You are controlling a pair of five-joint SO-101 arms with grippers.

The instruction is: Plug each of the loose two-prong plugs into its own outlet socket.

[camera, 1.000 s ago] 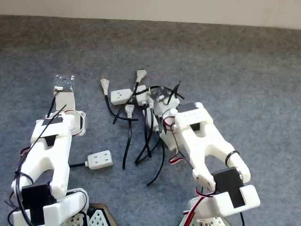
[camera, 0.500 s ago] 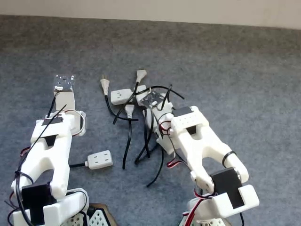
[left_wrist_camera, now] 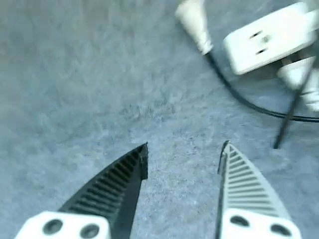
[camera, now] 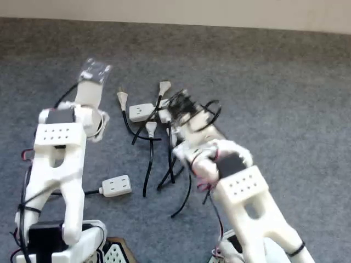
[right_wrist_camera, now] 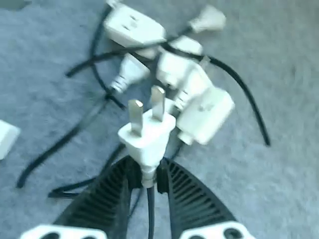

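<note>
Pinching the light, rigid plug (right_wrist_camera: 145, 134) at its neck, the right claw (right_wrist_camera: 144, 174) holds it prongs-first near the socket cluster (right_wrist_camera: 204, 117). Its springy cord may tug, and the left claw (left_wrist_camera: 182, 152) gapes wide beside that cluster.

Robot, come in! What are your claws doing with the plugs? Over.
Left claw open, above bare carpet. Right claw shut on a plug, prongs pointing forward. Tangled cords crowd the socket ahead.
</note>
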